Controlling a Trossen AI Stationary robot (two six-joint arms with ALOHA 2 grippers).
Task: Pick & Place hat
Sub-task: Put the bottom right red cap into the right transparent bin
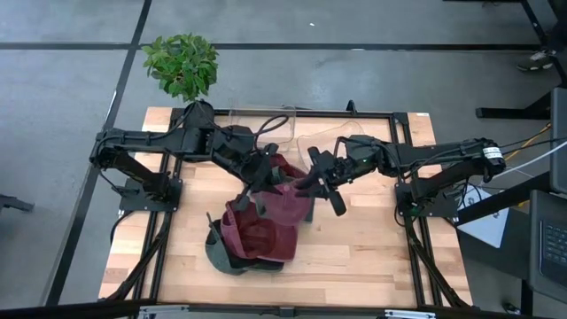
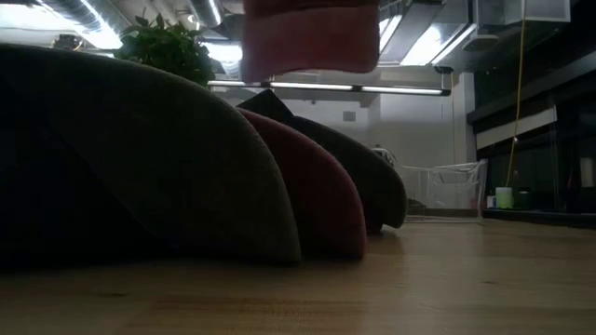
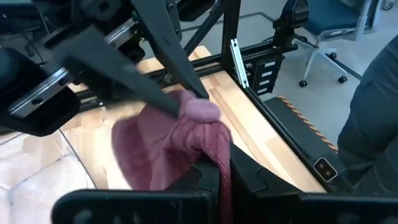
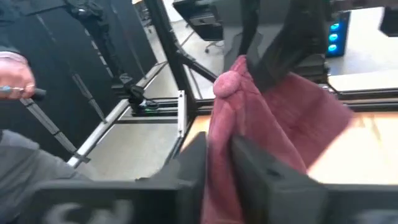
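A maroon hat [image 1: 285, 197] hangs in the air between my two grippers over the middle of the table; in the low view its lower edge [image 2: 312, 39] shows at the top. My left gripper [image 1: 262, 182] is shut on its left side and my right gripper [image 1: 315, 183] on its right side. Below and nearer, a pile of hats [image 1: 248, 244] lies on the table: a maroon one [image 2: 321, 200] between olive-grey ones [image 2: 140, 158]. My left gripper pinches a bunched fold of the maroon hat's cloth [image 3: 219, 149] between its two fingers [image 3: 249, 180], coming slanting down from the table's left. The hat is lifted clear and hangs slack. My right gripper pinches a gathered fold of the same hat [image 4: 219, 134] between its two fingers [image 4: 261, 168], coming from the table's right. The cloth runs from it across to the other gripper's bunch [image 4: 227, 84] and hangs clear of the table.
A clear plastic bin [image 1: 259, 126] stands at the table's far edge, behind the arms, with a potted plant [image 1: 182, 62] beyond the far left corner. Bare wood [image 1: 372, 248] lies to the near right. A person's hand [image 4: 15, 71] shows beyond the table.
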